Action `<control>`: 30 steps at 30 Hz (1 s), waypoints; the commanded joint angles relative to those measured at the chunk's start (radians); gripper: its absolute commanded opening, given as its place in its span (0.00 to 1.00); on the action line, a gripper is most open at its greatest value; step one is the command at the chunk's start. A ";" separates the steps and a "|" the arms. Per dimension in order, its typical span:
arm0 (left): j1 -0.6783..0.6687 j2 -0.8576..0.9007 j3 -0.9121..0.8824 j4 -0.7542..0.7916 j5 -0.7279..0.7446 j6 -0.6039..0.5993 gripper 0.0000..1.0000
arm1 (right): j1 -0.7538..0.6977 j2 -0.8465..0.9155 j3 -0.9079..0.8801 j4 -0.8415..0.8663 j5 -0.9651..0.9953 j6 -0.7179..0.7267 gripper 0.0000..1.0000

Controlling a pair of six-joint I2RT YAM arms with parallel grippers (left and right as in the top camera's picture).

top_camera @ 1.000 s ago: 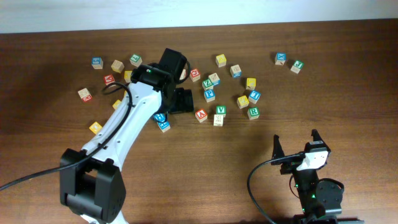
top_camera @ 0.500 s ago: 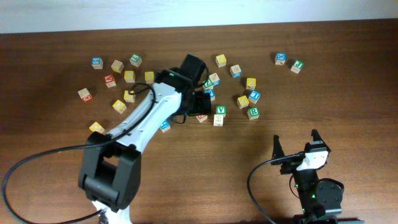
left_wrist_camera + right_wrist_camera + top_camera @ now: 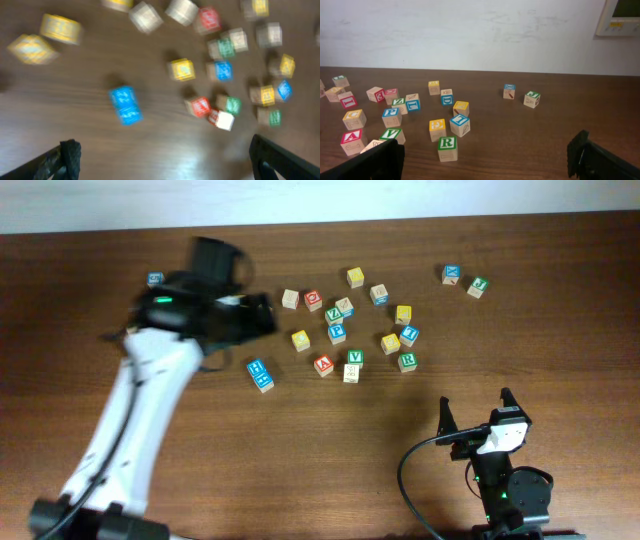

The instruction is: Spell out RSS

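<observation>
A green R block (image 3: 407,361) sits on the wooden table at the right end of the block cluster. It also shows in the right wrist view (image 3: 447,147) and, blurred, in the left wrist view (image 3: 272,116). I cannot read an S on any block. My left gripper (image 3: 262,315) is open and empty, above the table left of the cluster. In the left wrist view (image 3: 170,160) it is spread wide over bare wood. My right gripper (image 3: 475,420) is open and empty near the front right. It shows in the right wrist view (image 3: 485,165), short of the R block.
Several letter blocks are scattered across the table's far half. Among them are a blue pair (image 3: 259,374), a yellow block (image 3: 300,340), a red A (image 3: 322,365), a green V (image 3: 354,358) and two far-right blocks (image 3: 464,279). The left wrist view is motion-blurred.
My left arm has swung from the middle of the block cluster back to the left, uncovering the blocks it hid. The right arm has not moved.
</observation>
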 commanded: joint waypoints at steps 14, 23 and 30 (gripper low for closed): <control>0.384 -0.048 0.009 -0.169 -0.087 -0.002 0.99 | -0.006 -0.008 -0.005 0.209 -0.712 0.410 0.98; 0.384 -0.048 0.009 -0.169 -0.087 -0.002 0.99 | -0.006 0.035 0.207 0.497 -0.570 0.509 0.99; 0.384 -0.048 0.009 -0.169 -0.087 -0.002 0.99 | -0.006 0.779 0.956 -0.410 -0.448 0.068 0.98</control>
